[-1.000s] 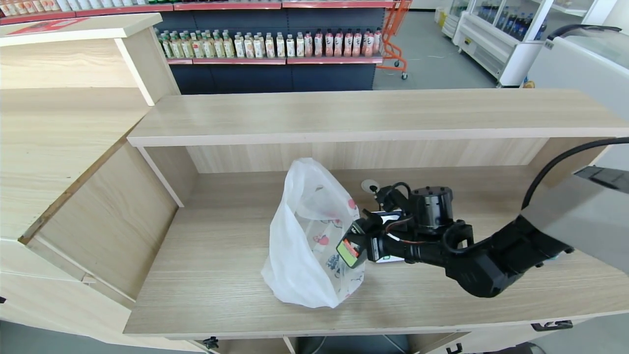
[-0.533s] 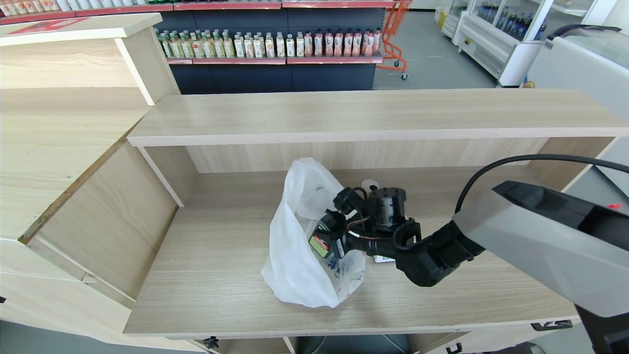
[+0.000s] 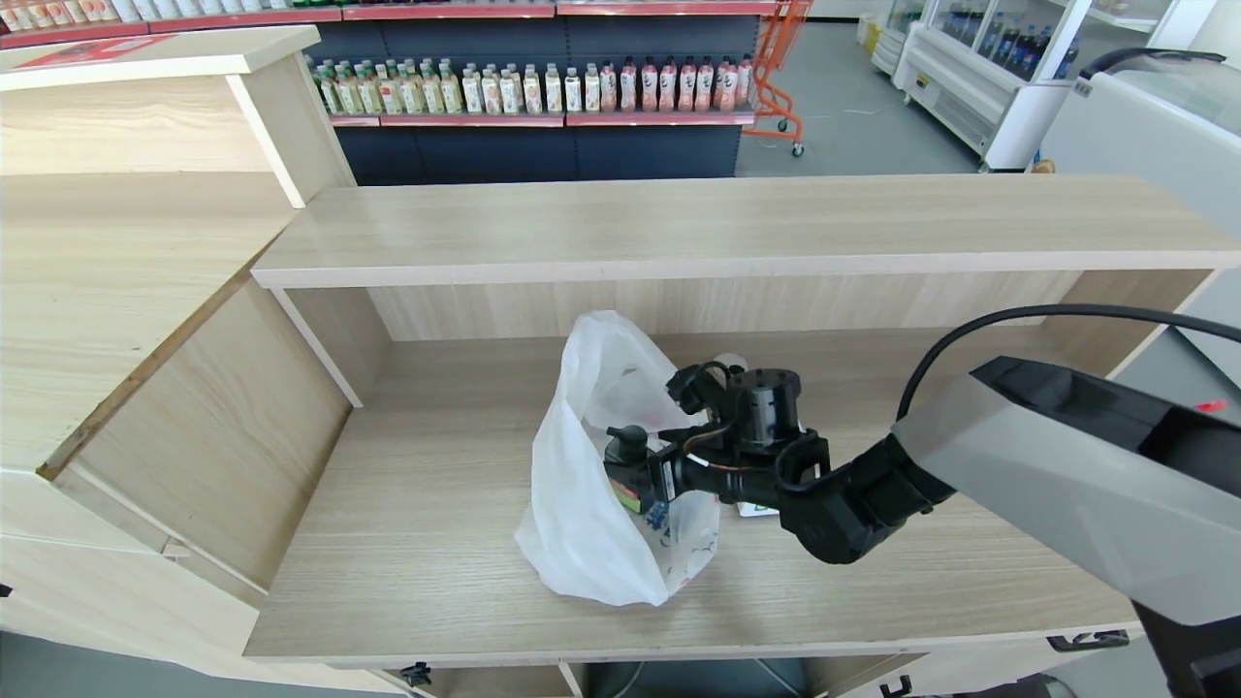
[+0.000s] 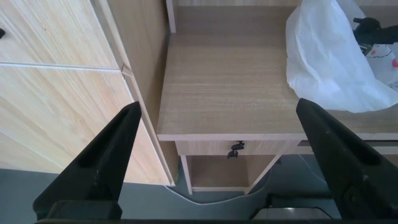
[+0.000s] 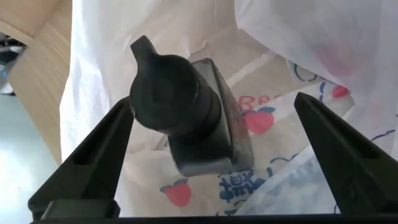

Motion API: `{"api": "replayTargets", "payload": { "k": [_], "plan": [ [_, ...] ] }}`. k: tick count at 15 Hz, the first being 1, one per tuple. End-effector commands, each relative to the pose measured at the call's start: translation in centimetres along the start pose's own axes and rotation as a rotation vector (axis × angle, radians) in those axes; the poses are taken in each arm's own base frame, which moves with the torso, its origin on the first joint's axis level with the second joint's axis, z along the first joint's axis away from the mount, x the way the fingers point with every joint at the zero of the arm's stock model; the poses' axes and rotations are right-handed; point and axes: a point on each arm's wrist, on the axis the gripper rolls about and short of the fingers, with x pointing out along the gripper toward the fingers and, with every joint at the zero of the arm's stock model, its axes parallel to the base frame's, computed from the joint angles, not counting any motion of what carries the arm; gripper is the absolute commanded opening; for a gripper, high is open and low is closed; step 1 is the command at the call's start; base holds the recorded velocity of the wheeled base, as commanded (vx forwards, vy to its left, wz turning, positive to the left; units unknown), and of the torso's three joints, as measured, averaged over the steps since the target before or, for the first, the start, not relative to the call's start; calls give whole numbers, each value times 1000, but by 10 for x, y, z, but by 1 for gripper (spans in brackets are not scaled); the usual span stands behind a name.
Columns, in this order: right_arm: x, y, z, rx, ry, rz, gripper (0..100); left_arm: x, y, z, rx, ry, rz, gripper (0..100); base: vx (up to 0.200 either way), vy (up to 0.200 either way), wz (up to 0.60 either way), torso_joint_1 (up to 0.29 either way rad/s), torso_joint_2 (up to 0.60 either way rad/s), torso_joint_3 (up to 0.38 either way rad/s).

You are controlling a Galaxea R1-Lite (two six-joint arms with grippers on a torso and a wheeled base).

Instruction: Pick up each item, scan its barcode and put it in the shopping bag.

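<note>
A white plastic shopping bag point(image 3: 582, 504) with fruit prints stands open on the lower counter point(image 3: 427, 543). My right gripper point(image 3: 642, 477) is at the bag's mouth, its fingers point(image 5: 93, 162) spread wide. Between them, over the bag's opening point(image 5: 311, 37), is a small dark item with a black cap point(image 5: 186, 118); in the head view its cap point(image 3: 626, 442) points up and a bit of red and green label shows. Neither finger visibly presses on it. My left gripper point(image 4: 217, 155) hangs open and empty out past and above the counter's front edge point(image 4: 249, 134); the bag point(image 4: 329, 56) lies beyond it.
Part of a white device point(image 3: 752, 509) lies on the counter under my right arm. A higher counter top point(image 3: 737, 223) runs behind the bag and a wooden side panel point(image 3: 213, 436) closes the left. A drawer unit point(image 4: 56, 93) stands by the left gripper.
My right arm swung left, carrying the item from beside the bag to its mouth. In the last half second the fingers spread and the item turned cap-up.
</note>
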Motion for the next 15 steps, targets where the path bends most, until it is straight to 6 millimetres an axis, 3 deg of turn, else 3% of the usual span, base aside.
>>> {"api": "replayTargets", "payload": {
  "k": [1, 3, 5, 9, 10, 11, 15],
  "plan": [
    [-39, -4, 25, 175, -35, -26, 100, 0, 0, 0, 0, 0, 2, 100, 0, 0, 0, 0, 0, 0],
    [-71, 4, 54, 354, -69, -22, 100, 0, 0, 0, 0, 0, 0, 100, 0, 0, 0, 0, 0, 0],
    [-108, 8, 68, 381, -61, -45, 100, 0, 0, 0, 0, 0, 2, 100, 0, 0, 0, 0, 0, 0],
    [-231, 17, 94, 420, -89, -173, 100, 0, 0, 0, 0, 0, 0, 100, 0, 0, 0, 0, 0, 0],
    [-247, 18, 93, 434, -72, -211, 100, 0, 0, 0, 0, 0, 2, 100, 0, 0, 0, 0, 0, 0],
    [-277, 16, 91, 461, -71, -334, 100, 0, 0, 0, 0, 0, 0, 100, 0, 0, 0, 0, 0, 0],
    [-311, 7, 68, 518, -81, -478, 100, 0, 0, 0, 0, 0, 0, 100, 0, 0, 0, 0, 0, 0]
  ]
}}
